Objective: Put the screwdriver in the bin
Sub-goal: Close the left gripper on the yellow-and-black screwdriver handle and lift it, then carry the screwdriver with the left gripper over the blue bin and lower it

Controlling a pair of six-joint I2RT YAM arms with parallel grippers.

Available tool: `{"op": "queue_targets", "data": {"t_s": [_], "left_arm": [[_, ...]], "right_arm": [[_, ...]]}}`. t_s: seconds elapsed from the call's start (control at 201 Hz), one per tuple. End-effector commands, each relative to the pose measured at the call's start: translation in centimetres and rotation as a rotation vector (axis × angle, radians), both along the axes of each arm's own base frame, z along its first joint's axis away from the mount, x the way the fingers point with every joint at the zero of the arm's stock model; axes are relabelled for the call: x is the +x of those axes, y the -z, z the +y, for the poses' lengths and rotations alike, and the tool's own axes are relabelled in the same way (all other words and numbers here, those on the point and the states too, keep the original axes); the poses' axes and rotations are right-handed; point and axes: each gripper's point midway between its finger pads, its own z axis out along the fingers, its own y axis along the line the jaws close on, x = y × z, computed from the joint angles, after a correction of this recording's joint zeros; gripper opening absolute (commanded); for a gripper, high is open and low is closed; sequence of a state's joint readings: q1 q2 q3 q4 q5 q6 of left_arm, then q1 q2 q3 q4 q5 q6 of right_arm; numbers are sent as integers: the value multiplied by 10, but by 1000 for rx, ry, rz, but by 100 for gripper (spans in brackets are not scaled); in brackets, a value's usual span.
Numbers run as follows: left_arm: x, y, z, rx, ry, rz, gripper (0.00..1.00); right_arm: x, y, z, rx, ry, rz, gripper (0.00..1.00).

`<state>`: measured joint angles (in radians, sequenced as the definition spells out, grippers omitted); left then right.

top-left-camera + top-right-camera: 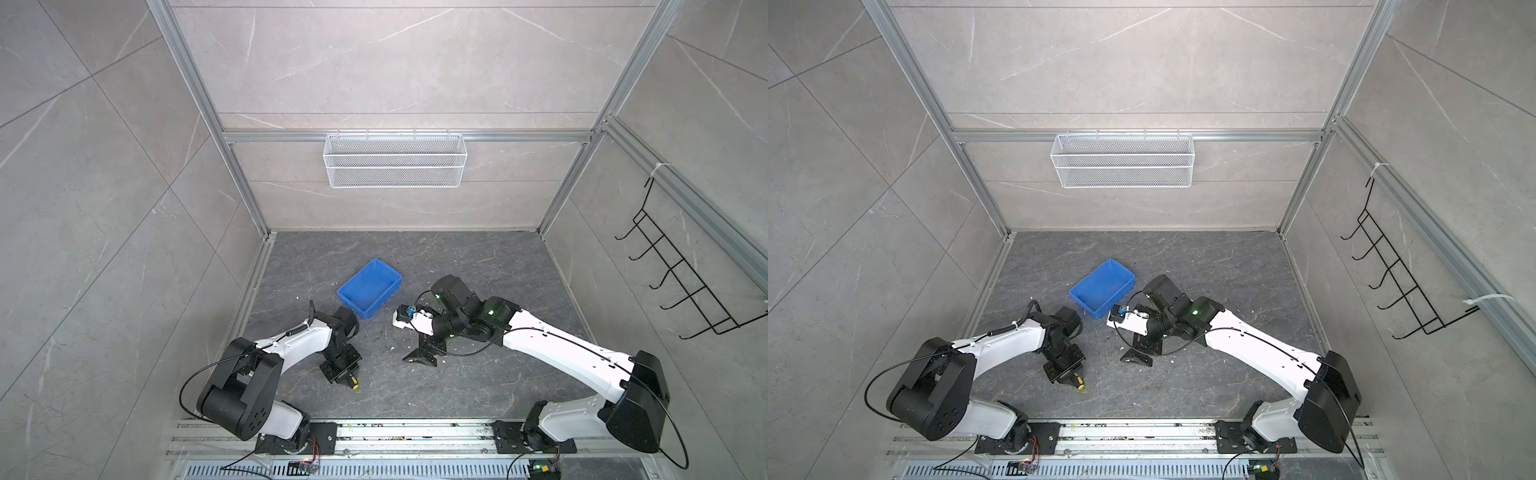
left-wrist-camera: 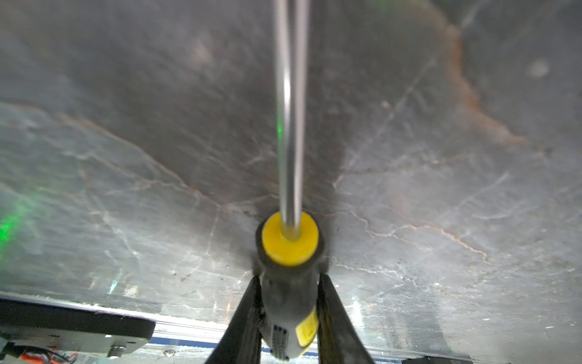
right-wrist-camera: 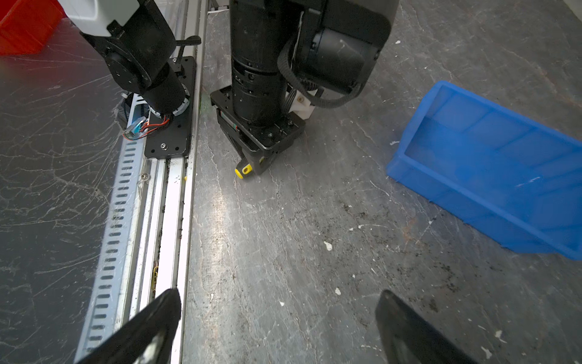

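Screwdriver [image 2: 290, 242] clamped by its handle in the left gripper [image 2: 289, 280], near the blue bin [image 1: 367, 311]; right gripper [image 3: 280, 294], jaws apart, nearby.

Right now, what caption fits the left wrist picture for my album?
The left jaws squeeze the screwdriver by its black-and-yellow handle, shiny shaft pointing out over the grey tabletop.

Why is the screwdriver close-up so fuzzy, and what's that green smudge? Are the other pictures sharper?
Left wrist view: the screwdriver sits so near the lens that it and the floor blur; the green smudge looks like reflected light. Right wrist view: sharper, with glare on the floor and blurred fingers of the right gripper. In both top views: even light, crisp, walls splayed by the wide lens.
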<state>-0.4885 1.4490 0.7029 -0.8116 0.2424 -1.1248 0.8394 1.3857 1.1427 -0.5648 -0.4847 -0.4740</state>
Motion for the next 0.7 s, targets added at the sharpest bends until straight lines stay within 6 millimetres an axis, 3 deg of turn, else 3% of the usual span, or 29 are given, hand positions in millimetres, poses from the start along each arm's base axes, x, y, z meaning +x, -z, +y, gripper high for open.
{"op": "queue_targets", "data": {"t_s": [0.0,0.344,0.692], "left_arm": [[0,-4,25,126,14,-32,0],[42,-47,40,220,60,-261,0],[71,-79,45,249,107,-450,0]], "right_arm": [[1,-5,0,2,27,-1,99],[9,-11,-3,26,104,-27,99],[21,-22,-5,75,188,-71,99]]}}
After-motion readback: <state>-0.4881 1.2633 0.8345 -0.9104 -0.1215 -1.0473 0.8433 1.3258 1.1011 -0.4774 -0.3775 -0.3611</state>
